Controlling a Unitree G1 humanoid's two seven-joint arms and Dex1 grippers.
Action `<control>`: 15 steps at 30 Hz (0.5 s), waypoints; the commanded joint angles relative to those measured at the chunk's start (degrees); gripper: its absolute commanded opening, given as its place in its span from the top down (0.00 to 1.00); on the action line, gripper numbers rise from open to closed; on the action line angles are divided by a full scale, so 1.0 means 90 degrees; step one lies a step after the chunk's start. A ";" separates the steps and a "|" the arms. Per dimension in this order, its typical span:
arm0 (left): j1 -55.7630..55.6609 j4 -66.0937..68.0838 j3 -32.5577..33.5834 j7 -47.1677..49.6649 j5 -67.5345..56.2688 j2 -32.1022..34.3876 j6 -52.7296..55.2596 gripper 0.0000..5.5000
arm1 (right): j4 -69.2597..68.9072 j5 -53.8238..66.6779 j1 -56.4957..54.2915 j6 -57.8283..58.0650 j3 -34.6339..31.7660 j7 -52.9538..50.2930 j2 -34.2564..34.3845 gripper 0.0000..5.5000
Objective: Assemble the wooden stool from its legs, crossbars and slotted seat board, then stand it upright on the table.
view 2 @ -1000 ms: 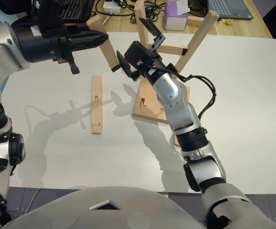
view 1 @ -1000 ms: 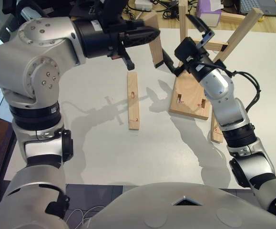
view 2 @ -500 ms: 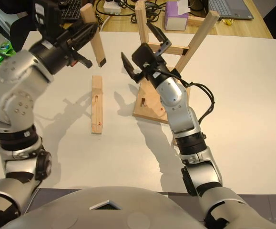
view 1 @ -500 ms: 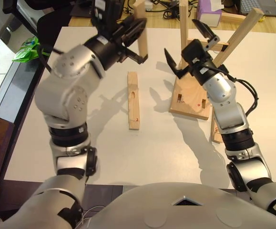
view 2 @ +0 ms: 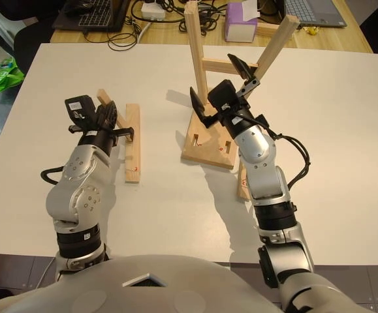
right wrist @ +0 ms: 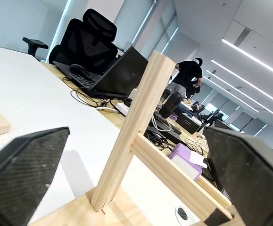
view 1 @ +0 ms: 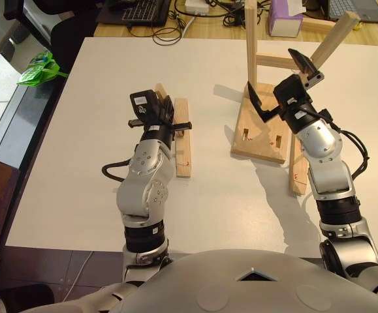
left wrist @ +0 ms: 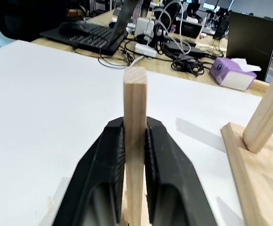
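Wooden leg [left wrist: 135,117] gripped in left hand [view 1: 164,116], well inside the table edge [view 1: 51,140].

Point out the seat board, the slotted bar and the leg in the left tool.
seat board [view 1: 262,142]: left eye view, bare face between its slots.
slotted bar [view 1: 183,158]: left eye view, half nearer the robot.
leg [left wrist: 135,96]: left wrist view, free top end.

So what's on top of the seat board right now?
An upright leg and a slanted leg, joined by a crossbar, rise from the seat board. The open right gripper hides where the slanted leg meets it.
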 commanded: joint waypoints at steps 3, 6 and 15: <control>-0.0469 0.1249 0.0343 0.0547 0.0018 -0.0629 -0.0884 0.93 | -0.0086 0.0078 0.0014 0.0085 0.0126 0.0135 0.0111 0.02; -0.0720 0.1562 0.0306 0.0604 -0.0130 -0.0694 -0.1079 0.93 | -0.0061 0.0064 0.0029 0.0086 0.0142 0.0140 0.0146 0.02; -0.0284 0.2661 -0.0485 -0.0228 0.0318 -0.0047 -0.2566 0.93 | -0.0035 0.0043 0.0066 0.0026 0.0160 0.0102 0.0244 0.02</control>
